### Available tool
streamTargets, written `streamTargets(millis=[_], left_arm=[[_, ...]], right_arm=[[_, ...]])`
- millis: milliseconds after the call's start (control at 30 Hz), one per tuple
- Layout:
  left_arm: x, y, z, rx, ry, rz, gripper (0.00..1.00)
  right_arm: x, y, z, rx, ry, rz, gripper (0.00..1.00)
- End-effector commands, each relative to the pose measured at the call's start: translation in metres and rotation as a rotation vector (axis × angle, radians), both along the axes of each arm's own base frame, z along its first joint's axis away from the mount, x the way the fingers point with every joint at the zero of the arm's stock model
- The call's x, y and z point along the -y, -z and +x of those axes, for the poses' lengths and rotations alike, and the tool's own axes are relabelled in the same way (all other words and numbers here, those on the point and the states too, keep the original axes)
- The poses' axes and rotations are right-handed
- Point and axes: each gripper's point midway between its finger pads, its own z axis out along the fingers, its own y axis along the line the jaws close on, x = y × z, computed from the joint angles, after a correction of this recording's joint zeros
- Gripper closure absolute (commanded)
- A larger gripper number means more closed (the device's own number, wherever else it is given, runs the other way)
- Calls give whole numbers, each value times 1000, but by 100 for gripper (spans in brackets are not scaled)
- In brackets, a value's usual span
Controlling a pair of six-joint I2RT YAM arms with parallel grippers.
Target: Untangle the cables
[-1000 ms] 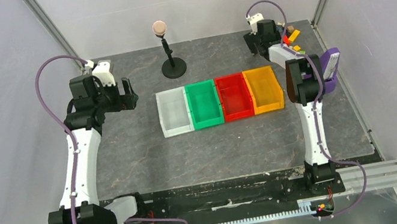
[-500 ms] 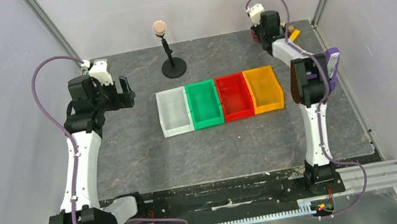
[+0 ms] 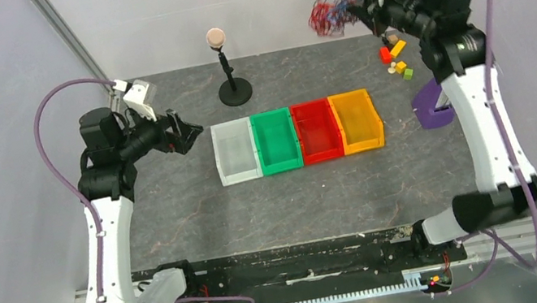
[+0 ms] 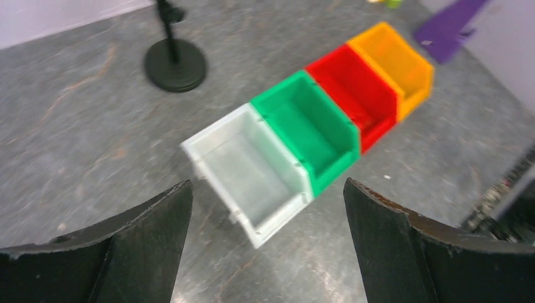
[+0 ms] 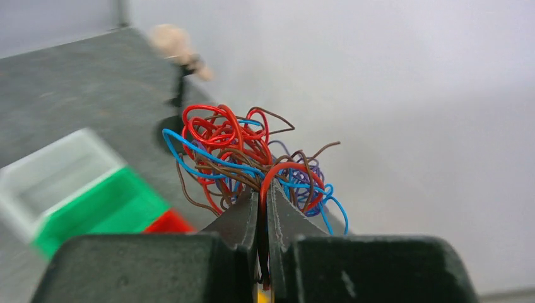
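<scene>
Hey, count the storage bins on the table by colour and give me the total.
clear bin: 1
green bin: 1
red bin: 1
orange bin: 1
Total: 4

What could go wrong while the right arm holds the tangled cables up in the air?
The right fingers are shut on only a few strands of the cables, held high in the air; the tangle could slip out and fall, perhaps among the small blocks.
The left fingers are open and far away, near the clear bin; pulling with one arm alone may tighten the knots.
</scene>
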Motion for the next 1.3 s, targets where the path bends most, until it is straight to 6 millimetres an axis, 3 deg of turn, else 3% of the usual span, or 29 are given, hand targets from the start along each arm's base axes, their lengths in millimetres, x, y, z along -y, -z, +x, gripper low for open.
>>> streamTargets(millis=[0, 100, 167, 233, 367, 500, 567, 733, 967, 1067, 1133, 1267], left_arm=[[46, -23, -49, 81, 334, -81, 5], [71, -4, -79, 25, 481, -99, 5], [83, 19, -96, -14, 542, -73, 5], [96, 48, -111, -52, 593, -31, 7], [119, 99, -129, -56, 676, 103, 18], [135, 123, -127, -12, 691, 121, 23], [143, 133, -131, -43, 711, 106, 31], [167, 164, -147, -135, 823, 124, 43], [197, 184, -147, -148, 906, 134, 55], [203, 182, -153, -157, 958, 142, 54], [208, 179, -157, -169, 972, 147, 46], [218, 178, -155, -296, 877, 117, 42]], right_arm=[[-59, 84, -82, -355, -341, 71, 100], [-94, 143, -135, -463, -489, 1, 100], [-117, 188, -173, -540, -584, -46, 100], [-132, 226, -198, -608, -627, -41, 100], [-145, 285, -221, -651, -631, -36, 100], [-142, 333, -225, -715, -594, -58, 100], [-137, 356, -229, -755, -580, -91, 100], [-131, 376, -237, -796, -567, -96, 100], [-129, 385, -237, -820, -554, -104, 100], [-129, 386, -238, -826, -552, -107, 100], [-129, 386, -238, -826, -549, -105, 100], [-130, 386, -239, -840, -549, -91, 100]])
